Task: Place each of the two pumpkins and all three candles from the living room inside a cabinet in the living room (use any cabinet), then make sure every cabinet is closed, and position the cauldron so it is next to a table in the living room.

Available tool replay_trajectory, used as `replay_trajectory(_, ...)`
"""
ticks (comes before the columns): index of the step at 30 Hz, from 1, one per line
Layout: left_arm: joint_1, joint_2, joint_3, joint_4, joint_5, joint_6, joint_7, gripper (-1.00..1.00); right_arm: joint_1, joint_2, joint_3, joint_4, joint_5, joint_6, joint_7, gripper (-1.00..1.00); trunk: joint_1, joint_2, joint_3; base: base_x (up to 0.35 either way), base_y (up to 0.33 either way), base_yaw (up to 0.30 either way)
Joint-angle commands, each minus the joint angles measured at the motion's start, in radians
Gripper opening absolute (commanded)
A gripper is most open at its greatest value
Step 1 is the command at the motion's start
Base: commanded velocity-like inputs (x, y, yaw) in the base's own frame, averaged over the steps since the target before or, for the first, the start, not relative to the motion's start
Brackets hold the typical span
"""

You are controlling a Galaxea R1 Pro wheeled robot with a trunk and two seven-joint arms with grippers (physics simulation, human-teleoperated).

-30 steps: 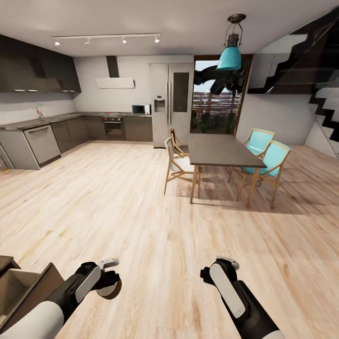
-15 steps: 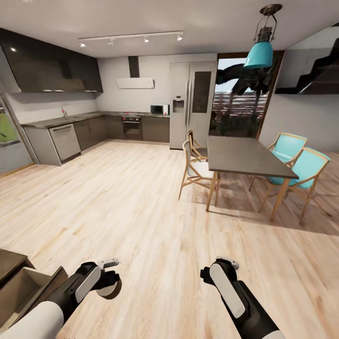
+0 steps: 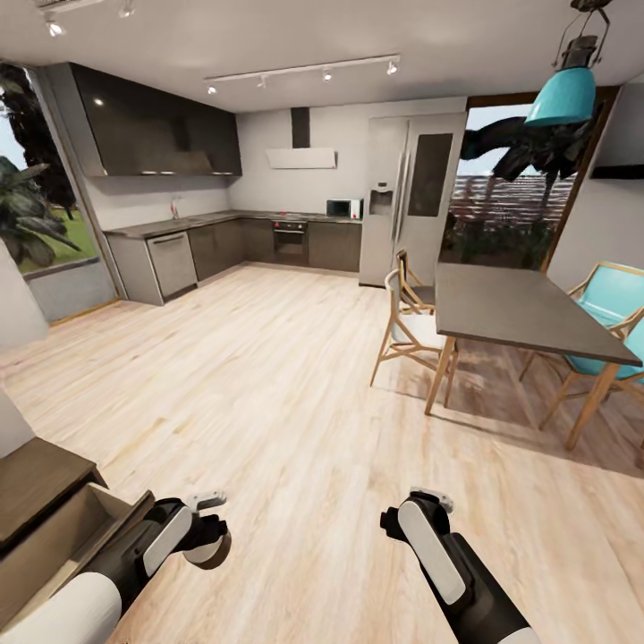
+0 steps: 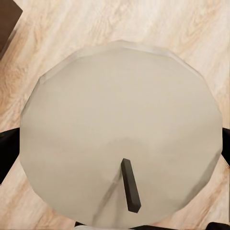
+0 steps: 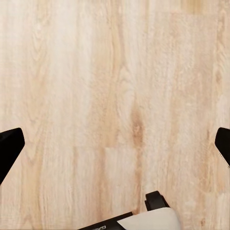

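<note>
Beside the open cabinet, left gripper is clamped round a candle, wick end toward the wrist cam. Right gripper is spread wide, empty, over bare floor. Judgement: swing toward the cabinet w/ candle level, lower inside before releasing.

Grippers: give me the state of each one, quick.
Left end effector: closed on a candle.
Right end effector: open, holding nothing.
</note>
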Motion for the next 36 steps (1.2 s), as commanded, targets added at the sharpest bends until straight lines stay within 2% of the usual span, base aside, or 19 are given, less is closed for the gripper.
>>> replay_trajectory(1,-0.001,0.001,-0.007,-0.002,0.01,0.002,0.009,-1.0,-0.001,0.0,0.001,-0.001,-0.009,0.003,-0.01,1.0,0.0,-0.001,-0.001,0.229,-0.194,0.284)
replay_trajectory(14,-0.001,0.001,-0.007,-0.002,0.01,0.002,0.008,-1.0,-0.001,0.0,0.002,-0.001,-0.009,0.003,-0.01,1.0,0.0,-0.001,-0.001,0.232,-0.167,0.284)
replay_trajectory(36,-0.001,0.002,-0.007,-0.005,0.01,0.002,0.007,-1.0,-0.001,0.0,0.002,-0.001,-0.007,0.003,-0.01,1.0,0.0,-0.001,-0.001,0.033,-0.002,0.284)
